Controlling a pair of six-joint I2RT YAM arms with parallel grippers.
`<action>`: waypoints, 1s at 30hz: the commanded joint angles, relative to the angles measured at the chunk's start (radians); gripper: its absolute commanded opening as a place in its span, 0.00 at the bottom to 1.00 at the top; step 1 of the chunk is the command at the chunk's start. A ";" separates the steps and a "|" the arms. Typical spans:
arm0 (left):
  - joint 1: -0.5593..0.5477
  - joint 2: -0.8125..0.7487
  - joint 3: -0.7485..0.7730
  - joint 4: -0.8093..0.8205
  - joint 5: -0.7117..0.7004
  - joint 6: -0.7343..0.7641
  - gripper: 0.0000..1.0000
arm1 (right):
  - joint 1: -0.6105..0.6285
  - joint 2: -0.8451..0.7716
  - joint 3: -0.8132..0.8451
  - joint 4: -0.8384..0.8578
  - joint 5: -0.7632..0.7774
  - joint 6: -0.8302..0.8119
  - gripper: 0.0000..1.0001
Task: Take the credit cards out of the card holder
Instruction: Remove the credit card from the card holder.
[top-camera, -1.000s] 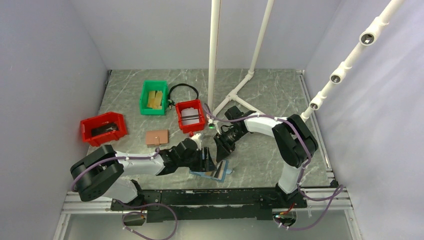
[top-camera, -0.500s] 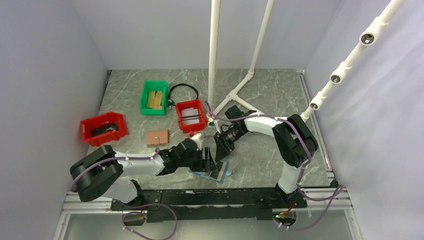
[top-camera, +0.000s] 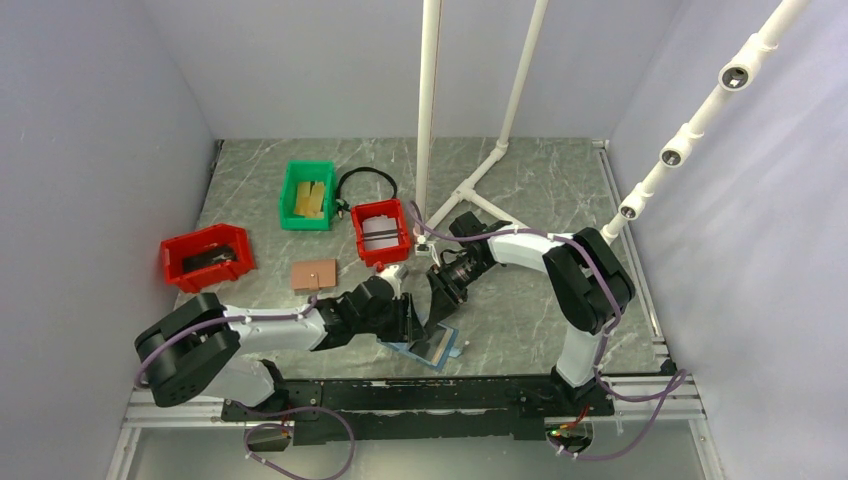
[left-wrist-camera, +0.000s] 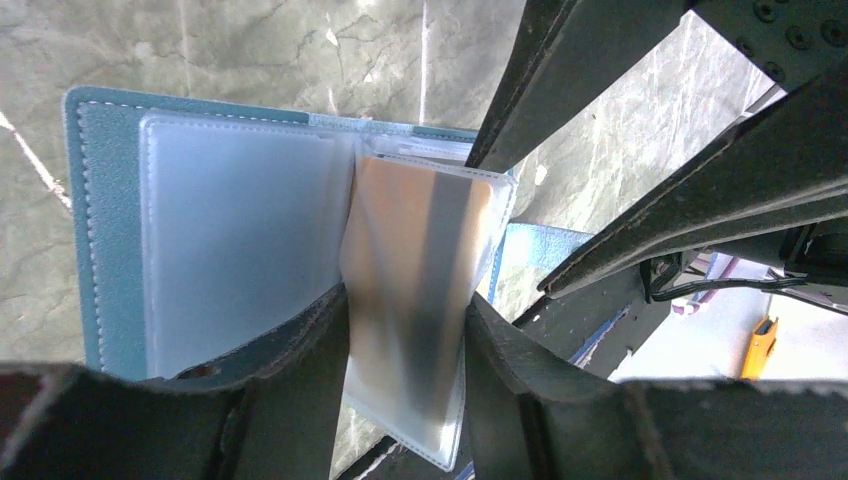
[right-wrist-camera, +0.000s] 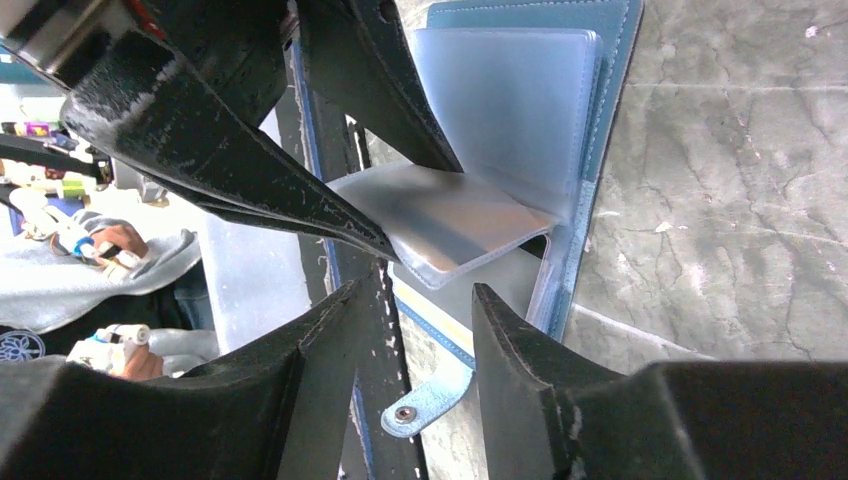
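Right, the tabletop (top-camera: 560, 180) carries 1 green bin (top-camera: 288, 198) at the upper left of the overhead view, holding tan cards too small to count. There are also 2 red bins (top-camera: 168, 262) and 1 brown wallet (top-camera: 313, 274).

Your 2 claws meet at lower centre of that view, over the 1 card holder (top-camera: 437, 348), which lies open and flat on the tabletop.

The left claw (left-wrist-camera: 405, 380) straddles 1 raised clear sleeve (left-wrist-camera: 440, 430), and its fingers (left-wrist-camera: 290, 400) touch the sleeve's 2 side edges. I cannot tell whether they pinch it firmly. The right claw (right-wrist-camera: 415, 340) hangs released and empty just beside that leaf.

Inside the sleeve sits 1 credit card (left-wrist-camera: 420, 270), gold-tan with 1 dark stripe. A second, grey card shows under the raised sleeve, and the flat pocket at frame left looks empty.

Expect the holder to be light and likely to slide or lift unless you pin it. The sleeve looks soft and floppy, so it should buckle. The card should be thin, stiff and slick, so take it by whichever short edge the sleeve mouth leaves bare and pull it straight along the pocket. I cannot tell which end that is.

Smallest is the 1 blue snap tab (right-wrist-camera: 425, 405), lying loose at the bottom of the right wrist view.
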 joint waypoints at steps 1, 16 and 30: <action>-0.003 -0.041 0.021 -0.093 -0.072 0.002 0.45 | -0.006 -0.006 0.027 0.010 0.005 0.006 0.48; 0.003 -0.088 -0.005 -0.082 -0.086 -0.024 0.34 | -0.004 0.011 0.018 0.026 0.102 0.026 0.48; 0.034 -0.145 -0.065 -0.010 -0.061 -0.057 0.00 | -0.002 0.001 0.017 0.023 0.086 0.022 0.47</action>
